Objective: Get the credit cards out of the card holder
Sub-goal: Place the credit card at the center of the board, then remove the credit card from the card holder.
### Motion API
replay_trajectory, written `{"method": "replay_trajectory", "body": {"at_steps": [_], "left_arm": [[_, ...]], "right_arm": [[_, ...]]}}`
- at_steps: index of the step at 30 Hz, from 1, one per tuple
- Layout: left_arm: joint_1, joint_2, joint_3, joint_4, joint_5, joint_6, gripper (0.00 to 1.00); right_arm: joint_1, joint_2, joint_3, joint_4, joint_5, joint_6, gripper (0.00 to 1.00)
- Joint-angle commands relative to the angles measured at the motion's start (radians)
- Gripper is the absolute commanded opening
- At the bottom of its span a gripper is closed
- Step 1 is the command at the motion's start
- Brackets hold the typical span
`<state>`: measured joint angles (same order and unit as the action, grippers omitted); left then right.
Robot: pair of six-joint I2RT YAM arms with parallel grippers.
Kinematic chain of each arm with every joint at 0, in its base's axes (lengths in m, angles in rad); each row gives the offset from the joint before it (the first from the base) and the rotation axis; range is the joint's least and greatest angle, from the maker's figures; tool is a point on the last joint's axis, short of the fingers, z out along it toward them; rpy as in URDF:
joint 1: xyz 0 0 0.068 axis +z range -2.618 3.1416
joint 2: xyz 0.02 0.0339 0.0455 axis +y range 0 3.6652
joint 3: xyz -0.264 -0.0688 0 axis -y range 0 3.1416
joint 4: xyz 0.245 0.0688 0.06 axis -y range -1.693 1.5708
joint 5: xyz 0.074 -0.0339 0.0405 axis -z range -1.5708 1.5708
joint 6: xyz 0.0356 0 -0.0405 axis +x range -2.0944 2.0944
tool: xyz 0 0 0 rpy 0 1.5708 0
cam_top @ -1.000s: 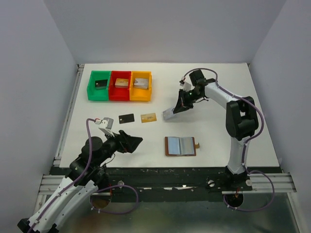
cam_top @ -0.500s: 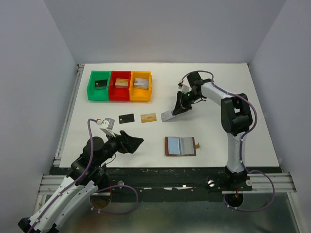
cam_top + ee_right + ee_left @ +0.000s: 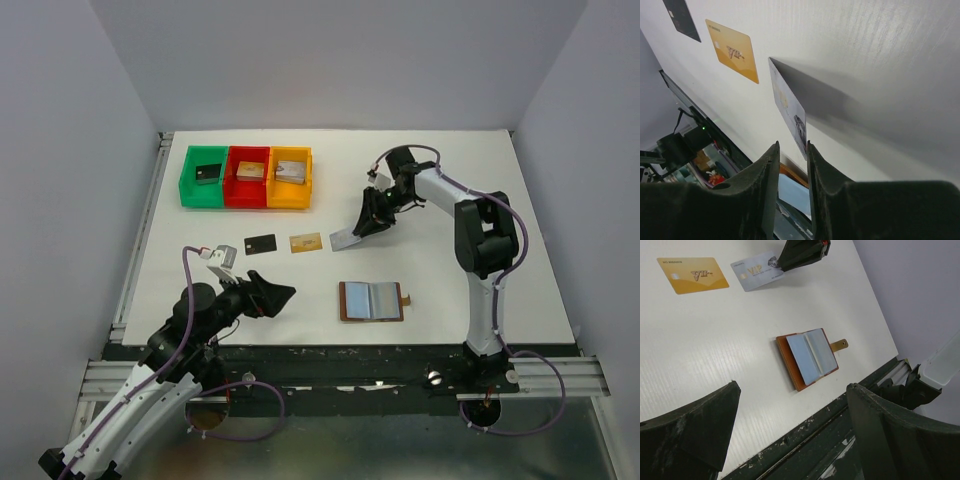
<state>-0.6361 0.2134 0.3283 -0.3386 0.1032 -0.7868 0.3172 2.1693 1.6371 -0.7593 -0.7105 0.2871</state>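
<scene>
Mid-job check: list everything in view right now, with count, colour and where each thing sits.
card holder: one, brown with pale blue pockets, lying open, near edge, centre-right.
gold card: one, flat, mid-table.
black card: one, flat, left of the gold card.
silver card: one, right of the gold card, tilted, one edge on the table, the other between the right gripper's fingers.
bins: three in a row, far left: green bin, red bin, orange bin.
card stacks: three, one per bin: black stack, gold stack, silver stack.
table: one, white.
left gripper: one, black, open, empty, near left.
right gripper: one, black, jaws slightly apart around the silver card.
</scene>
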Motion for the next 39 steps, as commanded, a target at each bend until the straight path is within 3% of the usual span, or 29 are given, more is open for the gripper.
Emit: {"method": "replay_trajectory", "body": {"at_steps": [1,9,13,21,27,31,39], "left_arm": [[0.004,0.001,-0.005,0.000,0.010,0.004,0.99],[0.003,0.032,0.002,0.015,0.004,0.008,0.99],[0.003,0.092,0.009,0.053,0.009,0.006,0.99],[-0.040,0.400,0.072,0.219,0.043,-0.009,0.99],[-0.236,0.647,0.202,0.277,-0.094,0.015,0.99],[-0.277,0.793,0.258,0.360,-0.116,-0.026,0.99],[-0.300,0.972,0.321,0.400,-0.051,-0.072,0.99]], "right_arm": [[-0.024,-0.019,-0.006,-0.026,0.029,0.004,0.38],[-0.079,-0.198,-0.123,-0.015,0.092,0.017,0.46],[-0.067,-0.432,-0.262,0.061,0.187,0.069,0.46],[0.166,-0.850,-0.574,0.089,0.603,0.104,0.46],[0.217,-1.046,-0.808,0.118,0.706,0.170,0.55],[0.217,-1.062,-0.875,0.106,0.753,0.170,0.63],[0.217,-0.990,-0.947,0.130,0.769,0.230,0.63]]}}
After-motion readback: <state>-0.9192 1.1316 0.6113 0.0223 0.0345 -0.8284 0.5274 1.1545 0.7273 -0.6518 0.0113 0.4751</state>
